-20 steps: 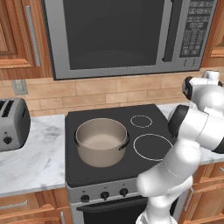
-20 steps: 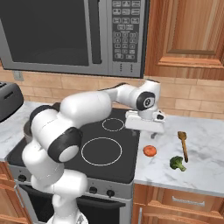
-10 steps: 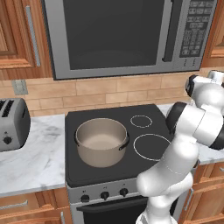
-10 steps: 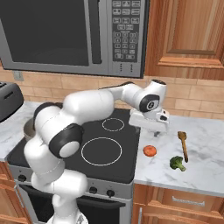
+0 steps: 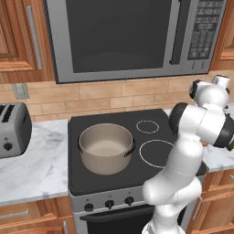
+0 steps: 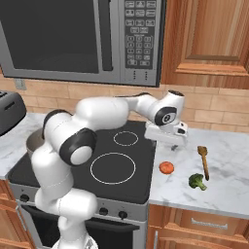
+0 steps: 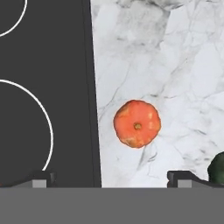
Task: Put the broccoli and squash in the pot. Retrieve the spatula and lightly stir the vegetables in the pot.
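Observation:
The orange-red squash (image 6: 167, 168) (image 7: 137, 123) lies on the marble counter just right of the stove's edge. My gripper (image 6: 171, 145) (image 7: 111, 179) hovers above it, open, fingertips (image 7: 181, 178) far apart with nothing between them. The dark green broccoli (image 6: 196, 181) (image 7: 217, 168) sits a little right of the squash, nearer the counter's front. Behind the broccoli, the wooden spatula (image 6: 203, 160) lies with its head pointing to the wall. On the stove's front left burner stands the beige pot (image 5: 106, 147), with nothing inside; in the right base view my arm hides most of it.
The black stove top (image 5: 155, 171) has white burner rings. A microwave (image 5: 132, 36) hangs above it. A toaster (image 5: 13, 137) stands on the left counter. The right marble counter (image 6: 228, 194) ends at a wooden front edge, with cabinets above.
The hand has swung right, from over the stove's right edge to above the counter over the squash. The jaws stayed open. The vegetables, spatula and pot have not moved.

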{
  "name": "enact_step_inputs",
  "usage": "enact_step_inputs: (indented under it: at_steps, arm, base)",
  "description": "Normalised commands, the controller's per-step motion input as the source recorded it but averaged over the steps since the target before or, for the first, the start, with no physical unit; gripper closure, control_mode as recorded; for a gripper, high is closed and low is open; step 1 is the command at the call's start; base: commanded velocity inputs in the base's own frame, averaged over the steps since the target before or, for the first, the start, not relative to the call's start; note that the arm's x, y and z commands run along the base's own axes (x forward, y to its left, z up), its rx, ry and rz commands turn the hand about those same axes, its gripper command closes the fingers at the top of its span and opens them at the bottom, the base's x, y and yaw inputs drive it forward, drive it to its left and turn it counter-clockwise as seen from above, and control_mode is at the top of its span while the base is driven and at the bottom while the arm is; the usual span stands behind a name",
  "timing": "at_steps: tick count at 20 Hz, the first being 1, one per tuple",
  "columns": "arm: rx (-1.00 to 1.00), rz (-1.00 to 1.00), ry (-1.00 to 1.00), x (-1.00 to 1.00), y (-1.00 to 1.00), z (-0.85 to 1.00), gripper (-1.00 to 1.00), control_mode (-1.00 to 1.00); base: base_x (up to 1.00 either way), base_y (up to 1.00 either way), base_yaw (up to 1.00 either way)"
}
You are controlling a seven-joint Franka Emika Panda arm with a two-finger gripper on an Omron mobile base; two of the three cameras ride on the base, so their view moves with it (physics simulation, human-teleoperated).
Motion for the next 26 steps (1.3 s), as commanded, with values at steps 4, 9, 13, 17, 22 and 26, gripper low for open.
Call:
enact_step_inputs:
  at_steps: [4,9,13,17,22,26]
  arm:
    - [0.0,0.0,0.0,0.0,-0.05,-0.52,-1.0,-1.0]
    - [-0.01,0.0,0.0,0.0,-0.04,-0.48,-1.0,-1.0]
    - [-0.02,0.0,0.0,0.0,-0.06,-0.4,-1.0,-1.0]
    - [-0.01,0.0,0.0,0.03,0.0,-0.31,-1.0,-1.0]
    - [0.0,0.0,0.0,0.02,0.0,-0.14,-1.0,-1.0]
    - [0.0,0.0,0.0,0.01,-0.02,-0.19,-1.0,-1.0]
  base:
    - [0.0,0.0,0.0]
    - [0.0,0.0,0.0]
    - [0.0,0.0,0.0]
    - [0.0,0.0,0.0]
    - [0.0,0.0,0.0]
    - [0.0,0.0,0.0]
